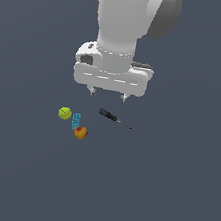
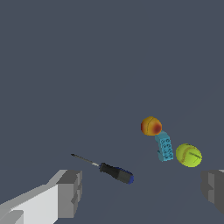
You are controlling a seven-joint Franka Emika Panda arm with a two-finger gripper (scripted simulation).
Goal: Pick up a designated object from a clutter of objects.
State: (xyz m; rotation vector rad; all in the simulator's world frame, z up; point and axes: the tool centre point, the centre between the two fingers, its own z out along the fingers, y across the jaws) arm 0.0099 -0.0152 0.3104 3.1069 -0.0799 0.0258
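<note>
Screwdriver (image 1: 114, 117) on floor, fingers (image 1: 91, 90) spread above

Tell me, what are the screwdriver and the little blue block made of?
The screwdriver looks like it has a dark plastic or rubber handle with a blue end and a thin dark metal shaft. The teal block looks like matte plastic, with toy-brick studs on it. These are simulator renders, so that is a guess from colour and shape.

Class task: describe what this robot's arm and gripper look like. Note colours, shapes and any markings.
The arm is a thick, rounded, glossy white column with a dark grey patch on one side. Below it sits a wide, white, box-like hand. The gripper ends in two short pale fingers; in the wrist view the fingertips are blocky grey pads. No cables or lettering show.
</note>
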